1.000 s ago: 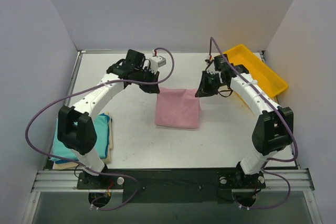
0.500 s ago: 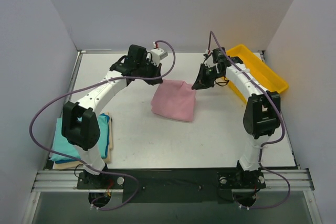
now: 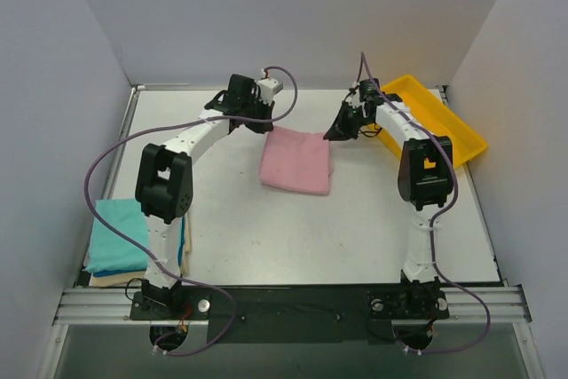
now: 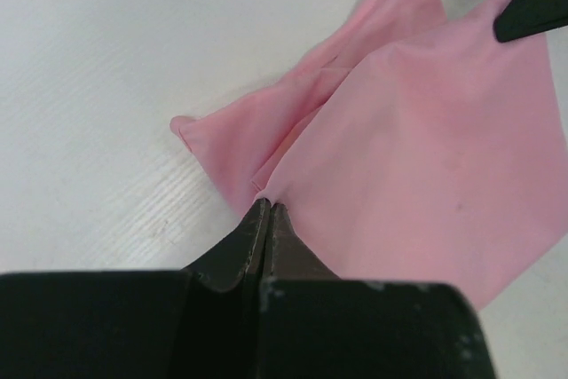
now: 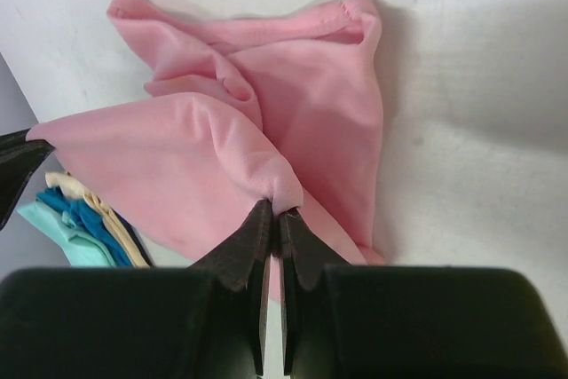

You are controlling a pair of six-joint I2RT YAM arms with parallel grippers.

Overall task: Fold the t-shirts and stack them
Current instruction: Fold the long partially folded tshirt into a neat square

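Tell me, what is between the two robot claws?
The pink t-shirt. Its far edge runs from the left gripper to the right gripper, and both pinch it shut. The top view shows this.

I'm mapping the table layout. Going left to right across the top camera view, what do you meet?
In order: folded teal cloth t-shirt on the stack → left hand → light pink cloth t-shirt → right hand → rigid yellow plastic tray.
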